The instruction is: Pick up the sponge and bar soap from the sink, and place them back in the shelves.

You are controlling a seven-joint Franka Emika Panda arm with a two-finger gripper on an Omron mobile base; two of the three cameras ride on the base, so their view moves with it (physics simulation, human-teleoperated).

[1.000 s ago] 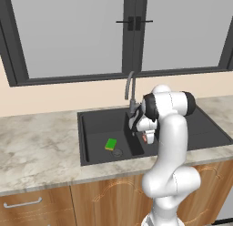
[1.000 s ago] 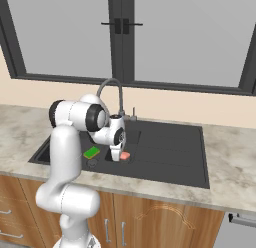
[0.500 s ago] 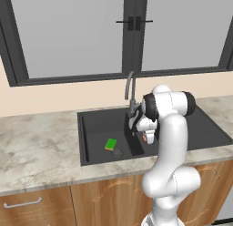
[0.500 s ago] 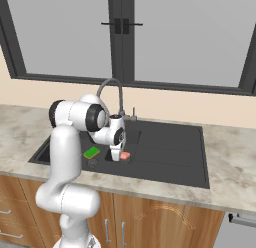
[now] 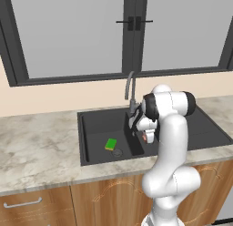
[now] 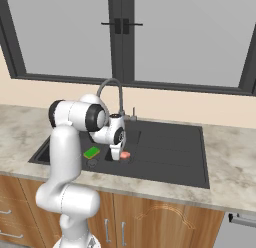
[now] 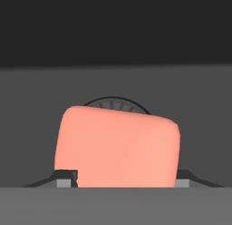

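You get even, flat, rendered light in both base views, bright enough with no single source you can pin down. The window panes [image 5: 73, 33] across the top of the frame read as uniform pale grey, without glare. The sink [image 6: 165, 152] in the middle is matte black and swallows detail; shadows inside it are hard to tell apart from its own colour. Edges stay straight, with no visible distortion. The hand view is dimmer and soft: the bar soap [image 7: 117, 147] looms large at lower centre, its outline slightly blurred, probably from closeness.
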